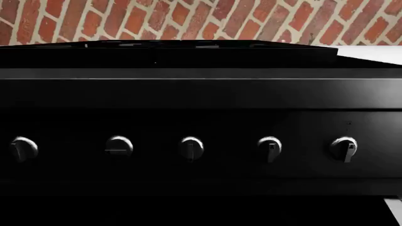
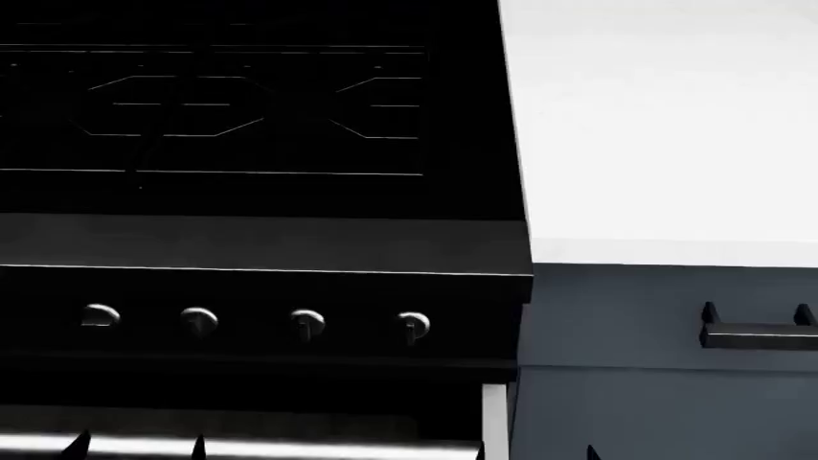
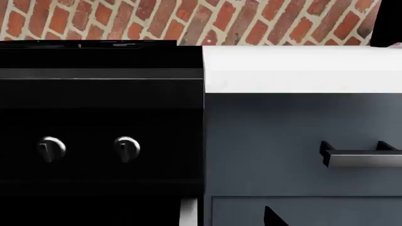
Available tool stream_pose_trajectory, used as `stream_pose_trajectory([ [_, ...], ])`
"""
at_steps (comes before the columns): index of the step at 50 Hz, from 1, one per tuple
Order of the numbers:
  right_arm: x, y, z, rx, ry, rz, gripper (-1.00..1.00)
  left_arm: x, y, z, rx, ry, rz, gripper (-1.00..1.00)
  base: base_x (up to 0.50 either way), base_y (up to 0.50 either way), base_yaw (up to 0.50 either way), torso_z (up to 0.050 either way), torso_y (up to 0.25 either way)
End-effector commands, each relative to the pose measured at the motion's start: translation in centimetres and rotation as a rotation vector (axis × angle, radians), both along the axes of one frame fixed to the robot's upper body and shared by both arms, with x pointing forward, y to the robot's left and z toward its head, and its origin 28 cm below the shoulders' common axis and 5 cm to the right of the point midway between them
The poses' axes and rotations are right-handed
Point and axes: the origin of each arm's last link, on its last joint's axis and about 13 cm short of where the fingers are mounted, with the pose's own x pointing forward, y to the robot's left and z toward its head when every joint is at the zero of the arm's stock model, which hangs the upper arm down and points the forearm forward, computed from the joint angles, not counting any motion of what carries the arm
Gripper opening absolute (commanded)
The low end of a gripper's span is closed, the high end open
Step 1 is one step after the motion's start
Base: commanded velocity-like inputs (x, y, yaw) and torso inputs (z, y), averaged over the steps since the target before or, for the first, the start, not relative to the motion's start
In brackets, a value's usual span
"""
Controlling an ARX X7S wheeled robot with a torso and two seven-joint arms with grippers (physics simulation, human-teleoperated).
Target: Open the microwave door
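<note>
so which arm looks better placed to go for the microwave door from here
Neither clearly: no microwave shows in any view. The left wrist camera faces only the black stove and its knobs; the right wrist camera also takes in the white counter and a dark object at its far edge, so right, tentatively.

The head view looks down from above on the black stove (image 2: 256, 125) and the white counter (image 2: 665, 134). Both wrist views look straight at the stove's front, very close. The left one shows five knobs (image 1: 191, 147). The right one shares two knobs (image 3: 127, 148) and shows the drawer handle (image 3: 361, 157).
</note>
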Motion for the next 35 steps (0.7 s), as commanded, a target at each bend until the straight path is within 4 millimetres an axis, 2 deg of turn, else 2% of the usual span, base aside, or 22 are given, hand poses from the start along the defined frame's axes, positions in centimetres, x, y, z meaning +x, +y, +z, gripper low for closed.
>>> stream_pose_trajectory([
  [1,0.0,0.1,-0.2,0.003,-0.007,0.017,1.0,-0.2,-0.1,-0.1,0.023,-0.019,0.001,1.0,0.0,0.0,0.0,0.0,0.0],
  [15,0.0,0.1,-0.5,-0.028,0.006,0.024,1.0,0.0,-0.1,-0.5,0.037,0.01,0.018,1.0,0.0,0.0,0.0,0.0,0.0],
  [19,-0.1,0.2,-0.2,-0.066,-0.045,0.027,1.0,-0.1,0.0,-0.1,0.026,-0.014,0.022,1.0,0.0,0.0,0.0,0.0,0.0],
  [21,-0.2,0.3,0.4,-0.111,-0.098,0.027,1.0,-0.1,0.0,1.0,-0.036,-0.038,0.024,1.0,0.0,0.0,0.0,0.0,0.0],
  [23,-0.4,0.5,1.4,-0.162,-0.151,0.021,1.0,-0.3,0.1,2.8,-0.055,-0.125,0.03,1.0,0.0,0.0,0.0,0.0,0.0],
  [24,-0.6,0.6,2.8,-0.17,-0.207,0.025,1.0,-0.6,0.1,4.1,-0.079,-0.185,0.029,1.0,0.0,0.0,0.0,0.0,0.0],
  [28,-2.4,0.9,6.5,-0.271,-0.449,0.033,1.0,-1.5,0.5,6.7,-0.057,-0.346,0.044,1.0,0.0,0.0,0.0,0.0,0.0],
  [31,-3.5,0.9,8.8,-0.271,-0.553,0.021,1.0,-2.4,0.6,8.5,-0.067,-0.45,0.035,1.0,0.0,0.0,0.0,0.0,0.0],
  [35,-4.1,0.7,9.9,-0.281,-0.602,0.006,1.0,-3.4,0.5,9.8,-0.077,-0.531,0.031,1.0,0.0,0.0,0.0,0.0,0.0],
])
